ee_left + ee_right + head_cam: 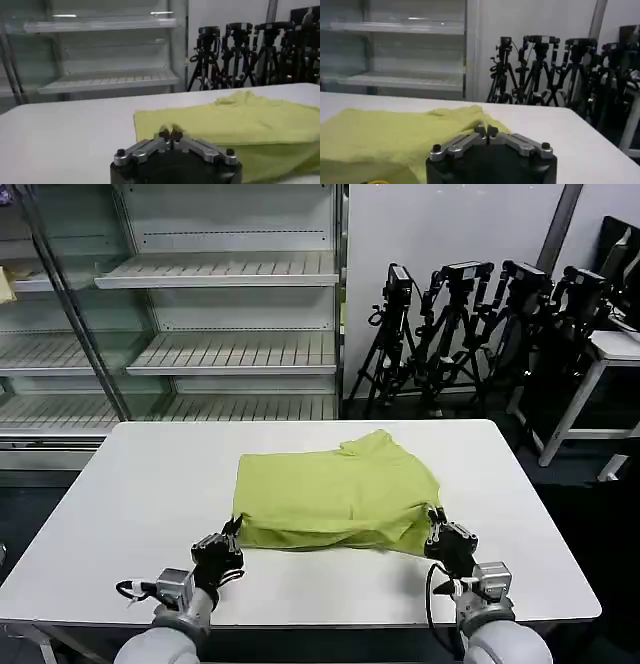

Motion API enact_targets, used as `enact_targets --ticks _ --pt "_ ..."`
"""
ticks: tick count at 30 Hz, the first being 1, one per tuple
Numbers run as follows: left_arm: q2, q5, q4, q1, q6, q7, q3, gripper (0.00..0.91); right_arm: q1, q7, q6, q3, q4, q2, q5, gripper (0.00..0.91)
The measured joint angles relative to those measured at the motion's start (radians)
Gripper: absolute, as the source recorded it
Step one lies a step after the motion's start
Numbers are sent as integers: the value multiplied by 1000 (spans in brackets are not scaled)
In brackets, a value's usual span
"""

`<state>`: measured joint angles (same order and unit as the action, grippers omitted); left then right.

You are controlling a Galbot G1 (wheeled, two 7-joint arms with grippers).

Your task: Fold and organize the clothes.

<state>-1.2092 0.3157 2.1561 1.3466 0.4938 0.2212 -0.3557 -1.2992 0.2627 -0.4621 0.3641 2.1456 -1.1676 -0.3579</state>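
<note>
The lime T-shirt (335, 489) lies folded on the white tabletop (140, 504). The left gripper (232, 529) and right gripper (435, 521) each have jaws clamped on a near corner of the shirt.

t-shirt (335, 489): plain lime | table (150, 494): white | tripods (470, 334): black

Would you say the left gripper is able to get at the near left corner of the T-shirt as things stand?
Probably yes: the left gripper is already at the T-shirt's near left corner, jaws shut, with its fabric between them.
</note>
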Motion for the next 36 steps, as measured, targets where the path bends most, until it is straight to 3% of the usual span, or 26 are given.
enact_targets --ticks 20,21,22,23,24,36 --pt "-16 -39 -144 -124 -14 12 30 30 91 -17 16 -47 -130 -25 42 0" --pt "-17 -41 -149 -127 -14 12 31 171 92 -19 16 -49 -134 -27 45 312" --pt "-18 -43 -154 -130 -14 12 33 373 93 -21 16 -51 -139 -28 49 574" --pt "-19 -45 -158 -132 -14 12 34 645 94 -22 16 -53 -144 -30 53 907" --pt "-19 -46 -163 -133 -14 12 34 907 95 -22 16 -54 -149 -32 58 907" --pt "-26 -47 -144 -108 -8 8 15 907 67 -36 33 -41 -139 -40 94 907"
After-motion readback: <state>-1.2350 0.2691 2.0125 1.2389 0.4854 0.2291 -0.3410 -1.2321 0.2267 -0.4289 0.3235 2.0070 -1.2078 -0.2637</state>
